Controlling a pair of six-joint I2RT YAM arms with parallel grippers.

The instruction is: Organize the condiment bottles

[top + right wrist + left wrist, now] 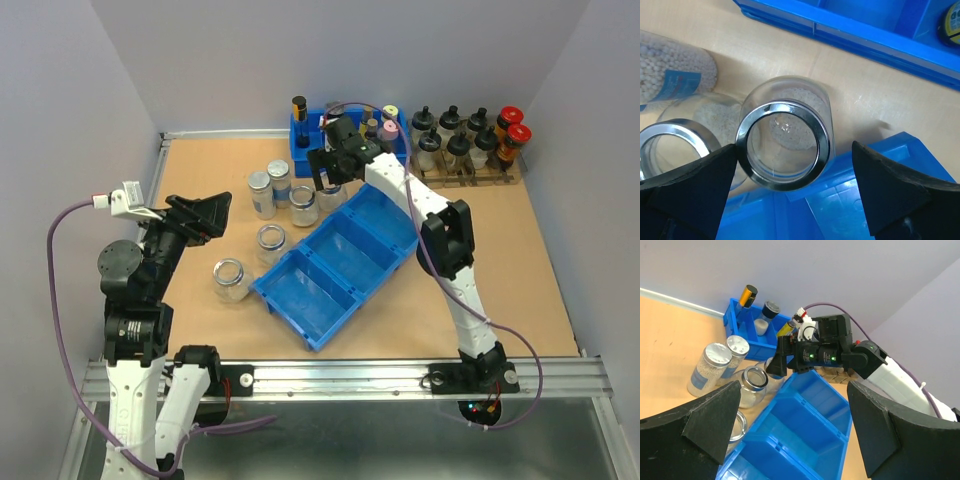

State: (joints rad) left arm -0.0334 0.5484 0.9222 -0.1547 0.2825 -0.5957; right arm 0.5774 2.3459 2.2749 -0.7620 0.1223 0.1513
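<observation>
R pincer (pixel 328 180) hangs over an open glass jar (pixel 332 196) just beside the blue 3-bay tray (pixel 300 297); jaw gap unclear from top. Two capped jars (pixel 262 192) and three open jars (pixel 271 240) stand left of tray, L pincer (pixel 207 214) nr them. L wrist: L pincer (pixel 794 387) wide, nothing btwn fingers. R wrist: R pincer (pixel 793 147) wide, fingers either side of jar's chrome rim; jar upright on table by tray.

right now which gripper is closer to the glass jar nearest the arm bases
Left. The left gripper hovers just beyond the jar, open; the right gripper sits farther off, above another jar by the blue tray.
</observation>
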